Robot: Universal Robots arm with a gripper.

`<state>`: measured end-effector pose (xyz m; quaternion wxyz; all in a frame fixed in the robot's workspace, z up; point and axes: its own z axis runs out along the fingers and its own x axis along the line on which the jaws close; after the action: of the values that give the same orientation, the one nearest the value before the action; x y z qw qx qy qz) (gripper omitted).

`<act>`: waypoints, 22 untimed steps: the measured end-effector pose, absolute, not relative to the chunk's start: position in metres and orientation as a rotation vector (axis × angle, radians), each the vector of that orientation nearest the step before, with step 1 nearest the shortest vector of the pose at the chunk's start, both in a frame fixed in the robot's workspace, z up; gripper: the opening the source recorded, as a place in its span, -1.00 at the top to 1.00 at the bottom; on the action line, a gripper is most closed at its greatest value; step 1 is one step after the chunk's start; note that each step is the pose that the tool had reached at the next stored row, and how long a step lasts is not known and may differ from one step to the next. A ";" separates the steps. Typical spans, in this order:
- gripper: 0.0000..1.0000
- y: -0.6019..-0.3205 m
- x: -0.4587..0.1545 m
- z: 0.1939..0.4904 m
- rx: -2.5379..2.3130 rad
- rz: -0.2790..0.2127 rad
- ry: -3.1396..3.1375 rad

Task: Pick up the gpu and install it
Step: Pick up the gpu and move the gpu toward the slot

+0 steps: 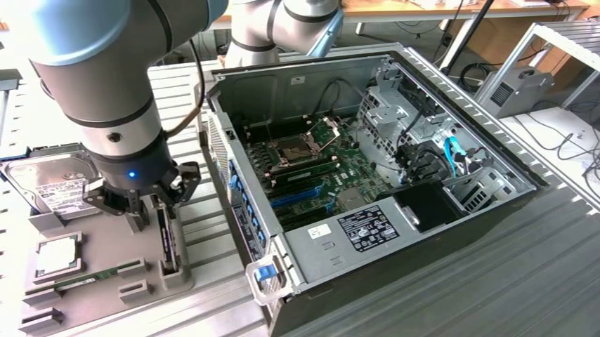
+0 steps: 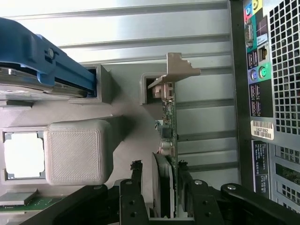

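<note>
Grey plastic holder (image 1: 94, 289) on the worktop (image 1: 218, 303), in the exterior view, has the gpu (image 1: 168, 242) standing on edge beneath the pincer (image 1: 159, 207), whose jaws in the wrist view stand wide either side, nothing gripped, the computer case (image 1: 324, 242) still without the gpu.

Bright, even light, soft shadows, with glare washing the ribbed tabletop (image 2: 140, 14).

The arm (image 1: 94, 77) hangs almost vertical, with the wrist pointing straight down. The gripper (image 1: 154, 209) is low, its black fingers (image 2: 133, 197) spread wide apart.
</note>
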<state>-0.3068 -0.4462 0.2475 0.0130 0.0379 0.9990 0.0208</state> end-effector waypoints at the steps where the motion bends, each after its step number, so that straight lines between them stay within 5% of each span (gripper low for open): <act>1: 0.16 -0.446 -0.307 0.247 0.118 0.065 3.113; 19: 0.16 -0.446 -0.307 0.242 0.118 0.065 3.112; 22: 0.32 -0.446 -0.307 0.243 0.118 0.065 3.112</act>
<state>-0.3068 -0.4464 0.2425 0.0131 0.0379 0.9990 0.0209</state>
